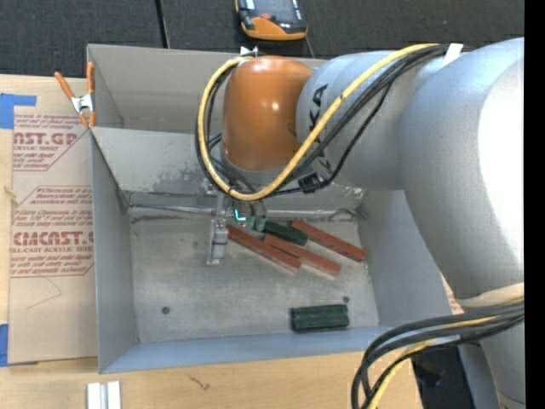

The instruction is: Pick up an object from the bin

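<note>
My gripper hangs low over the bin floor, left of centre, under the arm's orange cover. Just to its right lie several long red-brown flat sticks, slanting down to the right, their left ends close to the gripper. A small dark green piece rests on top of the sticks near their upper left end. I cannot tell whether the gripper touches the sticks or holds anything.
A dark green rectangular block lies flat near the bin's front wall, right of centre. The bare grey floor stretches left and in front of the gripper. The arm covers the bin's back right.
</note>
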Available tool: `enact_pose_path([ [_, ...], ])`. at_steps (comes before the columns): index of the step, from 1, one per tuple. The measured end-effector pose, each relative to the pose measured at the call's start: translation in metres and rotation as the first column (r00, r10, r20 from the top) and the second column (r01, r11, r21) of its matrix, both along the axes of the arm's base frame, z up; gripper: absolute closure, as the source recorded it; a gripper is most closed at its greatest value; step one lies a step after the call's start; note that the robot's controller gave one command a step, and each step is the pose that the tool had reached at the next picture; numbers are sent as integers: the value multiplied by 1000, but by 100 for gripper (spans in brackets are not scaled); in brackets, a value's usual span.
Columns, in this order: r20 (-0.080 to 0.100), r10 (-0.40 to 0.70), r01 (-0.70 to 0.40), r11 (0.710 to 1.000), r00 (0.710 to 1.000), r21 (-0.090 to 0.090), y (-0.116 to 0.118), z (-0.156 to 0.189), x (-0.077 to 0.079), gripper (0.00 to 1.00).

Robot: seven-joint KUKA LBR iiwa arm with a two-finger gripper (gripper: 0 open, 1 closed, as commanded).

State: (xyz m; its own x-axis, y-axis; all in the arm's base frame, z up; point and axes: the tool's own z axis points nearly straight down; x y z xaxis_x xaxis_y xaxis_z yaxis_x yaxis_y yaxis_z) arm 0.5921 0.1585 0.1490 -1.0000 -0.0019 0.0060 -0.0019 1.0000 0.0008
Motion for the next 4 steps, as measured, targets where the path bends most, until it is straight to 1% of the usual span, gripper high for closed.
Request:
enact_pose_path([
  [1,7,-2,2,1000,1000,1,-1,5,2,0],
  [2,9,-46,46,999,999,2,-75,-53,-13,0],
  [3,3,-45,45,999,999,-3,-103,-64,-12,0],
  [4,7,-216,216,976,976,1,-107,-51,-14,0],
])
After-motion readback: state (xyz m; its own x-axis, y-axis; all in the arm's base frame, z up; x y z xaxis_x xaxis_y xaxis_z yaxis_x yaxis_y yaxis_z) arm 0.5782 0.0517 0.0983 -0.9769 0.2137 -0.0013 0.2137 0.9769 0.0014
